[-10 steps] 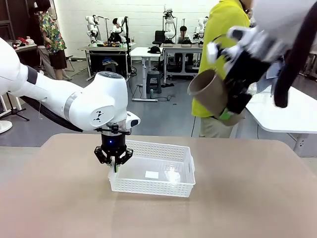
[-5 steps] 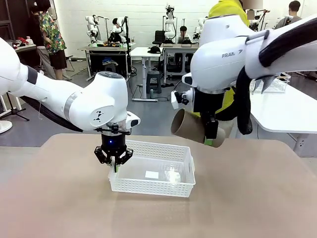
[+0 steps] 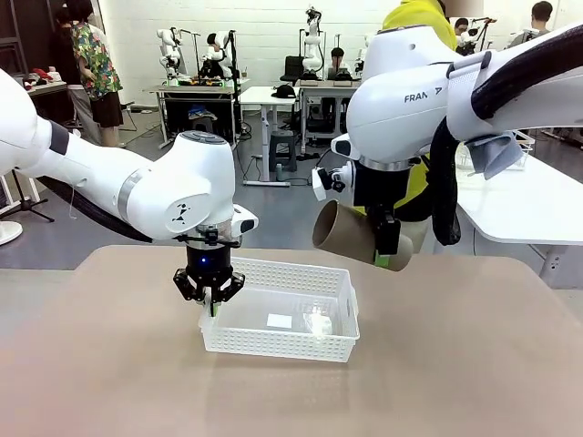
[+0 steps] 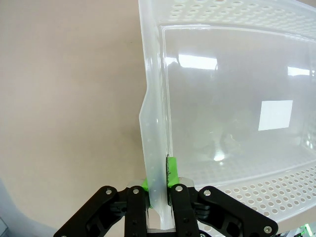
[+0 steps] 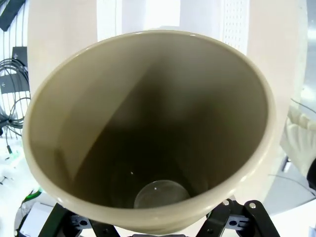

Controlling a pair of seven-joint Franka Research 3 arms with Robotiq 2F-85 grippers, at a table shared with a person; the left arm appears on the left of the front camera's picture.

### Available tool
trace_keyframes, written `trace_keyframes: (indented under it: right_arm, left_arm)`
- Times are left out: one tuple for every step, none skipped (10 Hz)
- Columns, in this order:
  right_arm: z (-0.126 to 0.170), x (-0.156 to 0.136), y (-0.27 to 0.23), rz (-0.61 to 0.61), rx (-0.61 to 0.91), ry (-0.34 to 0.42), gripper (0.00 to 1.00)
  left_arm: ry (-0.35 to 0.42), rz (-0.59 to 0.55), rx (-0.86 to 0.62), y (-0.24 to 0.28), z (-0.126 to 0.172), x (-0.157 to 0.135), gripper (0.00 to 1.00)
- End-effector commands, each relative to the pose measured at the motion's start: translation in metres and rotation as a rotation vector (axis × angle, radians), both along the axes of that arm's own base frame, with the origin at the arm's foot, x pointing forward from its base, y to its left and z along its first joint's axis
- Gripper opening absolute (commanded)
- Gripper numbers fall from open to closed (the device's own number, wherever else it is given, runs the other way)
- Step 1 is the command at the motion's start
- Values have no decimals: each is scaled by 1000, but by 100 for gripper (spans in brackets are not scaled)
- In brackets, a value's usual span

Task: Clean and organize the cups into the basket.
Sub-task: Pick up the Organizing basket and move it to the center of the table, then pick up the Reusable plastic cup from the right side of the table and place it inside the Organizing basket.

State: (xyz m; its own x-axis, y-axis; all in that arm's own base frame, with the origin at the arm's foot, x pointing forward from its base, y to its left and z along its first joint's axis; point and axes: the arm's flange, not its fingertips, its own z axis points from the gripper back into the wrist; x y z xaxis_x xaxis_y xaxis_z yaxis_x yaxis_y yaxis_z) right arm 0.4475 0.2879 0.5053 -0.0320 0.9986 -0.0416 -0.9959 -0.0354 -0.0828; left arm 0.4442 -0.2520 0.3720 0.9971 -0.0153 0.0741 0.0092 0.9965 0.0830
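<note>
Centre-left of frame: clamping left wall of basket (image 3: 282, 314) between left fingers (image 3: 211, 296), narrow gap; flat on desk (image 3: 455, 364). Right of centre: gripping tan cup (image 3: 351, 232) in right fingers (image 3: 389, 244), tilted, mouth facing left, above basket's right end.

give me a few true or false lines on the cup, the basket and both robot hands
1. The left hand pinches one wall of the basket. True.
2. The cup stands on the table. False: the right hand holds it tilted in the air.
3. The cup is mint green. False: it is tan.
4. The cup's open mouth faces the robot's left side. True.
5. A cup lies in the basket. True.
</note>
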Motion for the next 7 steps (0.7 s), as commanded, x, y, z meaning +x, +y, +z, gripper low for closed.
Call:
trace_keyframes:
  right_arm:
    - [4, -2, 1, 2, 2, -6, 81]
    - [-9, -8, 29, 80, -77, 0, 81]
    - [-17, -8, 54, 111, -86, 13, 81]
    - [-24, -3, 71, 116, -84, 16, 81]
    - [-30, 2, 82, 112, -58, 32, 81]
    - [-35, 6, 86, 105, -36, 29, 81]
    - [-40, 11, 87, 94, -19, 37, 81]
  left_arm:
    - [-1, -3, 1, -1, 0, -1, 0]
    - [-1, -3, 1, -1, 0, -1, 0]
    - [-1, -3, 1, -1, 0, -1, 0]
    - [-1, -3, 1, -1, 0, -1, 0]
    - [-1, -3, 1, -1, 0, -1, 0]
    - [-1, -3, 1, -1, 0, -1, 0]
    - [-1, -3, 1, -1, 0, -1, 0]
